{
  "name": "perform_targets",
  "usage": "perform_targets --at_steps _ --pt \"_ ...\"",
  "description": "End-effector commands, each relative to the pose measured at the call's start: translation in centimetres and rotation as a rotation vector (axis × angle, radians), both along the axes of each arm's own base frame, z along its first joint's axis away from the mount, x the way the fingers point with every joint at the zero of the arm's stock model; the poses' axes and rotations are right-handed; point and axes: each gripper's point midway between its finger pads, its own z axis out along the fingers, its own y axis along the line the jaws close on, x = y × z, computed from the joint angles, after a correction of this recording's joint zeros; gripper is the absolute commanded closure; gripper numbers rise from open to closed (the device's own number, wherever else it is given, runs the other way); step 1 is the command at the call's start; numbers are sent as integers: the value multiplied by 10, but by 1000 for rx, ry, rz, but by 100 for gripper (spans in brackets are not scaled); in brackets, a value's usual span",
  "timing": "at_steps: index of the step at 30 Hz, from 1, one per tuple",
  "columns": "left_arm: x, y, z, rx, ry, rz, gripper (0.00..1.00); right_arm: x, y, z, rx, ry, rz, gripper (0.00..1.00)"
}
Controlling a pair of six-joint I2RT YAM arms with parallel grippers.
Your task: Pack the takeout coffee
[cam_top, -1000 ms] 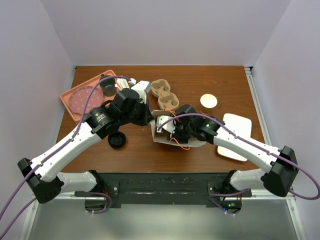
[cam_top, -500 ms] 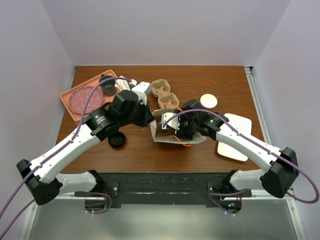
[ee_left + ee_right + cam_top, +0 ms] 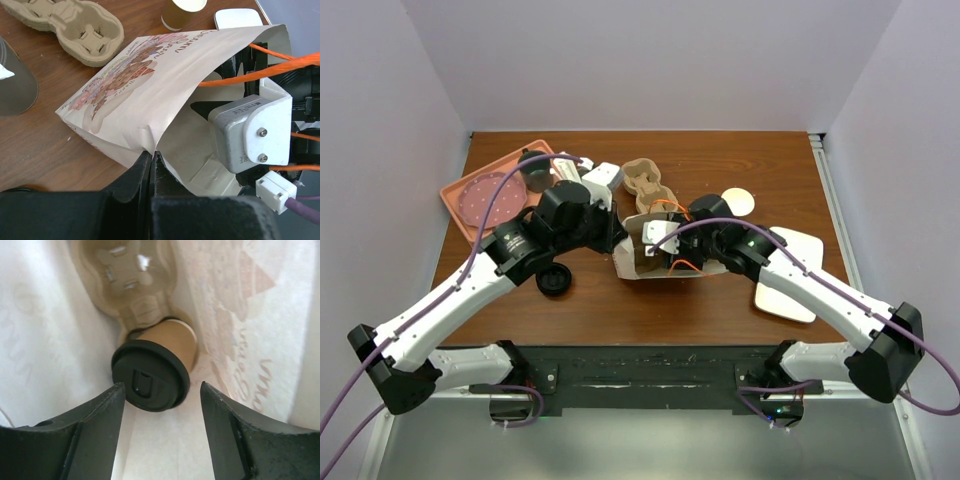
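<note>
The takeout coffee (image 3: 150,375), a tan cup with a black lid, lies deep inside a white printed paper bag (image 3: 632,262), seated in a cardboard cup carrier (image 3: 125,275). My right gripper (image 3: 161,390) reaches into the bag and is open, its fingers (image 3: 95,425) on either side of the lid and just short of it, not touching. My left gripper (image 3: 151,156) is shut on the edge of the paper bag (image 3: 145,85) and holds its mouth up. In the top view the cup and the right fingers are hidden by the bag.
A second tan cup (image 3: 739,203) stands behind the bag, next to a stack of cardboard carriers (image 3: 648,185). A pink tray (image 3: 470,215) with a dark mug (image 3: 535,172) sits back left. A black lid (image 3: 553,279) lies front left, a white plate (image 3: 790,270) on the right.
The bag has shifted a little to the left and its mouth is lifted higher. My right wrist has moved with it, up and toward the back. The left gripper keeps its hold.
</note>
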Motion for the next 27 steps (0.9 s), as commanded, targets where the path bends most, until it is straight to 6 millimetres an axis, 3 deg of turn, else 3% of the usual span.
perform_targets --at_steps 1,3,7,12,21,27 --pt "-2 -8 27 -77 -100 -59 100 9 10 26 52 -101 56 32" --pt "-3 -10 25 -77 -103 -76 100 8 11 24 47 -103 72 32" --pt "-4 -10 22 -83 -118 -91 100 10 12 19 7 -130 125 41" --pt "-2 -8 17 -59 -131 -87 100 15 14 32 -10 -205 174 40" --pt "0 -10 19 -74 -164 -97 100 -4 4 -5 -153 -112 299 42" --pt "-1 -12 20 -78 -184 -120 100 -1 7 -8 -166 -95 300 42"
